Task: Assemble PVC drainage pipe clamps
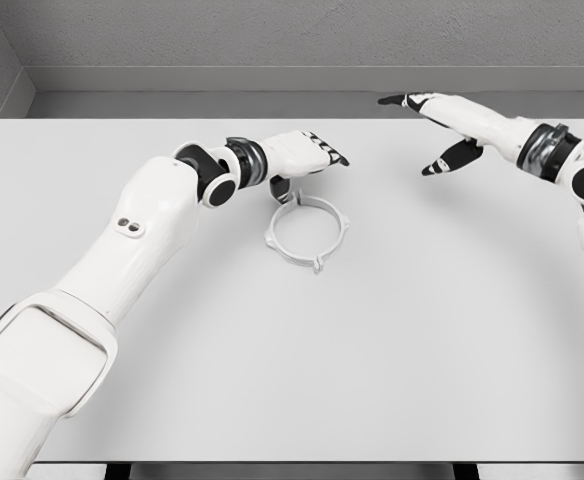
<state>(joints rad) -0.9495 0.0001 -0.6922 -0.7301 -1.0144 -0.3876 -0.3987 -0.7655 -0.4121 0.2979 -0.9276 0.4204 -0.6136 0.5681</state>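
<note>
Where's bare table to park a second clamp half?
Bare: the table in front of the clamp ring, and the gap between ring and right hand. Crowded: the ring's far-left side, under the left hand.

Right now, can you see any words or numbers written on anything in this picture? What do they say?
None. Nothing here has writing that can be read.
The white ring clamp is plain, with no letters or numbers.
The white table has no marks or stickers.
The left hand and the right hand and their arms show only white and black parts, no labels.
</note>
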